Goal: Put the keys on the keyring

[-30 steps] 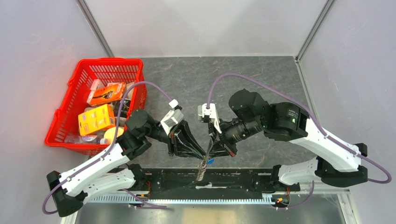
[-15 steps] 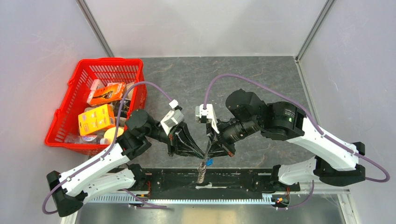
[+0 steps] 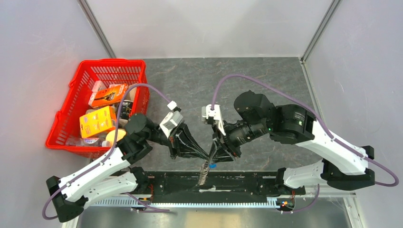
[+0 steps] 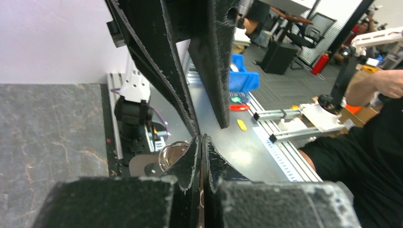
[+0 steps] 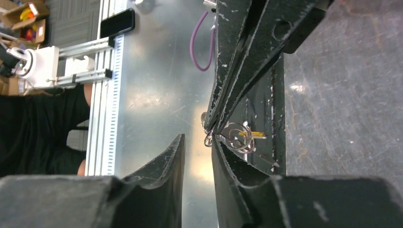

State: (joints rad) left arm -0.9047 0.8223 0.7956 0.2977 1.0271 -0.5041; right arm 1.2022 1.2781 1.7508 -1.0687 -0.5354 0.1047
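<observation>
My left gripper (image 3: 206, 157) is shut on the keyring, whose silver link chain (image 3: 204, 174) hangs below it over the table's near edge. In the left wrist view the shut gripper (image 4: 202, 138) has a silver ring (image 4: 169, 153) beside it. My right gripper (image 3: 215, 154) faces it tip to tip. In the right wrist view it (image 5: 198, 137) is open, one fingertip against the silver ring loops (image 5: 237, 136). A yellow-gold key (image 5: 254, 134) hangs behind the loops. A blue-headed key (image 3: 212, 166) hangs just under both grippers' tips.
A red basket (image 3: 114, 61) full of packaged goods stands at the left of the grey table (image 3: 190, 85). A black rail (image 3: 247, 183) runs along the near edge under the grippers, with a metal shelf (image 5: 152, 95) below.
Both grippers stay tip to tip. The left wrist has shifted slightly left; the right arm swayed left and came back. The blue key has dropped a little.
</observation>
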